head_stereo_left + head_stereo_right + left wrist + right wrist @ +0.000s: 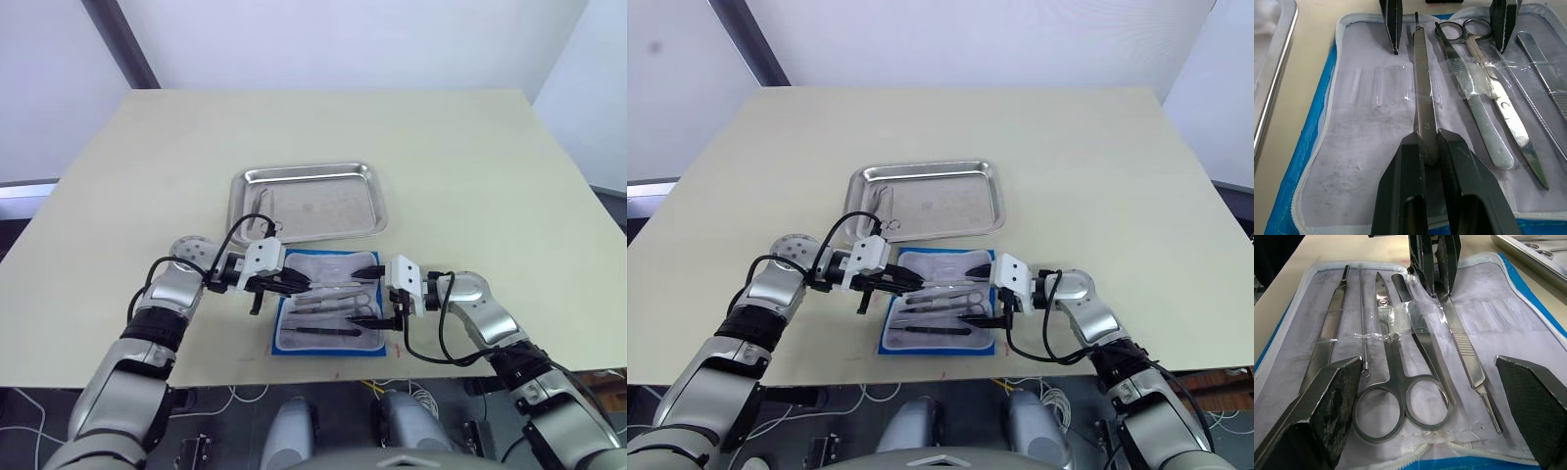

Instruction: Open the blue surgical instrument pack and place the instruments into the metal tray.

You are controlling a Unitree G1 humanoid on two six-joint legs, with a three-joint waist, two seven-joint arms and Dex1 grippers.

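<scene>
Pale walls back a broad cream counter (470, 176), and from the left eye view the metal tray (306, 176) sits at centre with the blue surgical instrument pack (277, 345) just beside it at six o'clock, unzipped and lying flat with its pale lining up. A few instruments already rest at the tray's left end. Both arms reach in over the pack: left pincer (294, 283) from nine o'clock, right pincer (375, 294) from three.

Right eye view, same story: the instruments (940, 302) lie in a row on the lining.

Now the left wrist view, and here's the action: the left pincer's fingers (1400, 186) are pressed together on a slim scalpel handle (1422, 93), pinching its near end. Scissors (1484, 117) and forceps lie alongside under clear straps.

Right wrist view: that pincer's black pads (1332, 396) are spread wide, straddling the ring handles of the scissors, gripping nothing.

So the pack is open, that part looks done. Several instruments are still strapped in; the transfer to the tray is well under way.
</scene>
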